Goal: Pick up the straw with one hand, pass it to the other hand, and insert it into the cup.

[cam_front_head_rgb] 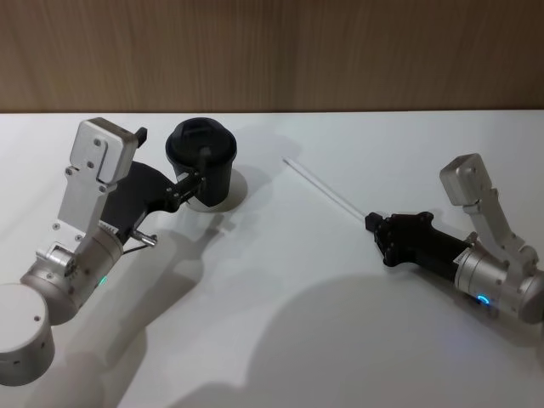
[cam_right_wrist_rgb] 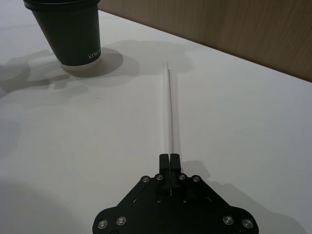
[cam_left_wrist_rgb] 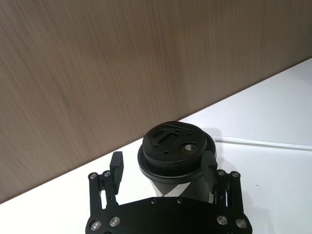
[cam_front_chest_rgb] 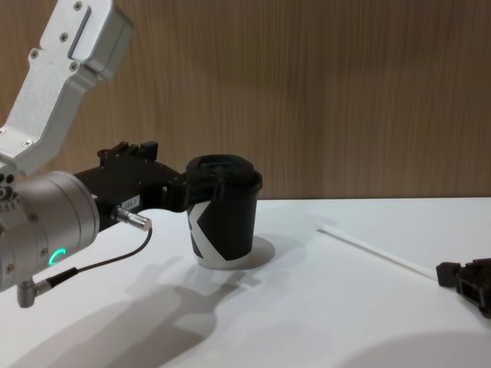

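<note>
Lower right of head frame: right gripper clenched on near end of straw, rest slanting up-left, likely for lifting. Upper left: left gripper spread around cup, probably steadying.

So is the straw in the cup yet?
Out: the straw is held by the right gripper, jaws shut on it, well apart from the cup.

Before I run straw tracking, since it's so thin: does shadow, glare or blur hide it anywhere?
Head view: the straw is faint, white on white, outside the broad shadows. Right wrist view: sharp, thin shadow alongside, end pinched in the right claw. Chest view: low contrast, unblurred. Left wrist view: a line beyond the cup, which the open left claw brackets. No glare.
</note>
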Tool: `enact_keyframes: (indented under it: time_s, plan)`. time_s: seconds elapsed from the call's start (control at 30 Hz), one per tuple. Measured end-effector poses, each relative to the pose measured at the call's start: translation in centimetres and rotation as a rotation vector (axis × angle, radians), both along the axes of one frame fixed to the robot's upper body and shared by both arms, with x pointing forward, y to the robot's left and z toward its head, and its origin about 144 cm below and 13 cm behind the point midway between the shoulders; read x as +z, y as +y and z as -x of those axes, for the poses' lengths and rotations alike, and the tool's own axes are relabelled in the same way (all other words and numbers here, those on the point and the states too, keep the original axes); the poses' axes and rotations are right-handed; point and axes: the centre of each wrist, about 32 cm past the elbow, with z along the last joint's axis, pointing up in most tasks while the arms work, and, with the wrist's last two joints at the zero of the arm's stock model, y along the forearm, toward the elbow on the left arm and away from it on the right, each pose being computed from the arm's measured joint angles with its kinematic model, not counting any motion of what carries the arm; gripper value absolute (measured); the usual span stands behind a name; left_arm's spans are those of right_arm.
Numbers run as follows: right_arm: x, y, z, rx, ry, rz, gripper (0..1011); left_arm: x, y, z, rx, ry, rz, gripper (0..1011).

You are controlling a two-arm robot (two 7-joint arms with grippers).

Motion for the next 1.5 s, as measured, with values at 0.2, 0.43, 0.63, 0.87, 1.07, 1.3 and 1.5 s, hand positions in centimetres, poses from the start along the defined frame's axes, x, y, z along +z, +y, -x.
enact_keyframes:
  time_s: [0.2, 0.43, 0.63, 0.87, 1.07, 1.3, 1.5]
  plan:
    - [0.0, 0.1, 0.0, 0.001, -0.008, -0.004, 2, 0.0, 0.0, 0.0, 0.000, 0.000, 0.000, 1000]
    - [0.6, 0.2, 0.0, -0.005, -0.058, -0.056, 2, 0.0, 0.0, 0.0, 0.000, 0.000, 0.000, 1000]
    - [1.7, 0.3, 0.0, -0.010, -0.122, -0.127, 2, 0.0, 0.0, 0.0, 0.000, 0.000, 0.000, 1000]
    - [3.4, 0.3, 0.0, -0.009, -0.210, -0.218, 2, 0.0, 0.0, 0.0, 0.000, 0.000, 0.000, 1000]
    - [4.8, 0.5, -0.1, 0.006, -0.284, -0.304, 2, 0.0, 0.0, 0.0, 0.000, 0.000, 0.000, 1000]
    - [6.1, 0.9, -0.4, 0.035, -0.361, -0.416, 2, 0.0, 0.0, 0.0, -0.001, 0.001, 0.001, 999]
    - [6.6, 1.5, -0.7, 0.065, -0.406, -0.501, 2, 0.4, 0.1, -0.1, -0.034, 0.005, 0.024, 1000]
